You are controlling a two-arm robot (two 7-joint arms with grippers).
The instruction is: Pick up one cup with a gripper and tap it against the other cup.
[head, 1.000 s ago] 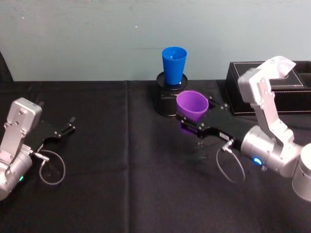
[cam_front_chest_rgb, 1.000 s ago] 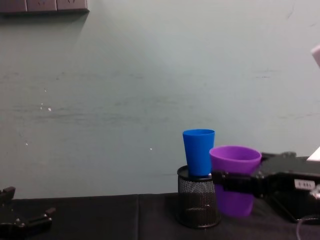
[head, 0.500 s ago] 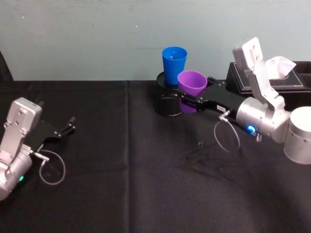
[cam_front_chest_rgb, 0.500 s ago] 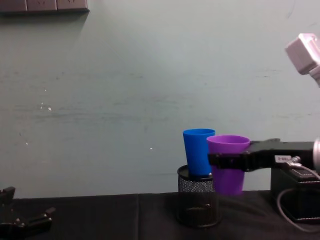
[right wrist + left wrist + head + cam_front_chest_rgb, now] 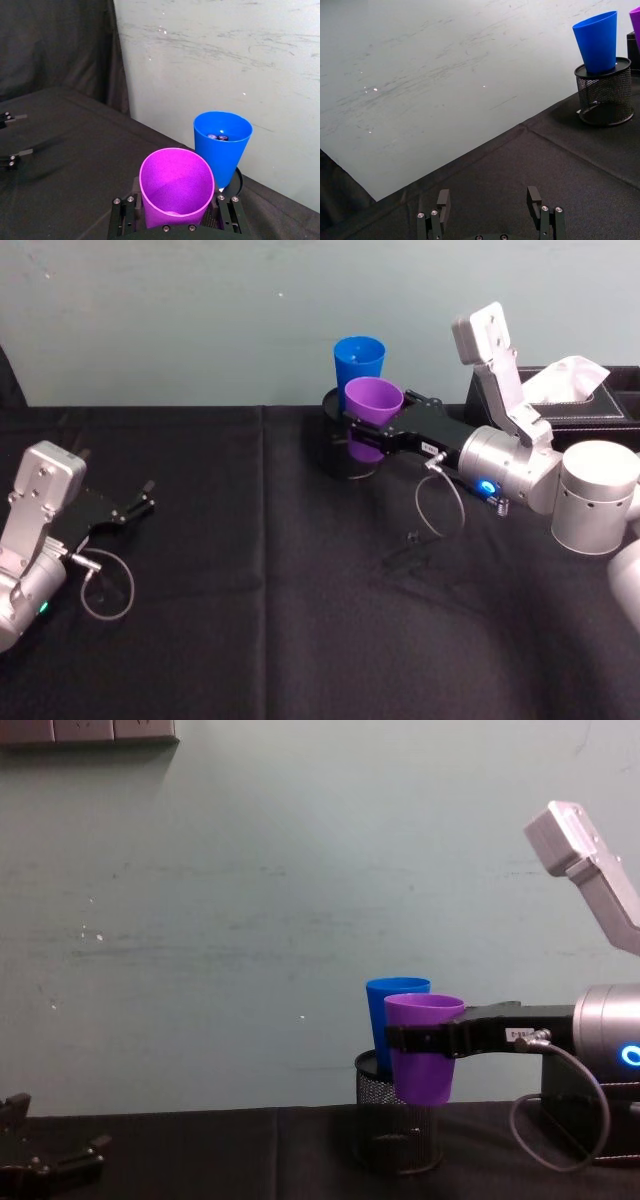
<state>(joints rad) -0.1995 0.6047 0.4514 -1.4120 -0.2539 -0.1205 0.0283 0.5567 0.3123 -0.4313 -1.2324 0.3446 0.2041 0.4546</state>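
**Light cup, gentle clamp**

The left gripper point(image 5: 135, 505) is idling wide at nine o'clock. The blue cup point(image 5: 358, 360) is standing at twelve. The purple cup point(image 5: 374, 398), probably light and slick, is hanging at its five o'clock, with the right gripper point(image 5: 372, 432) pinching its mid-wall.

The purple cup point(image 5: 373, 400) and the blue cup point(image 5: 358, 358) look like smooth plastic with a soft gloss. The pen holder point(image 5: 603, 95) is black wire mesh (metal, it seems). The tablecloth point(image 5: 260, 620) is matt black fabric; the right arm point(image 5: 497, 466) has a satin silver-grey shell.
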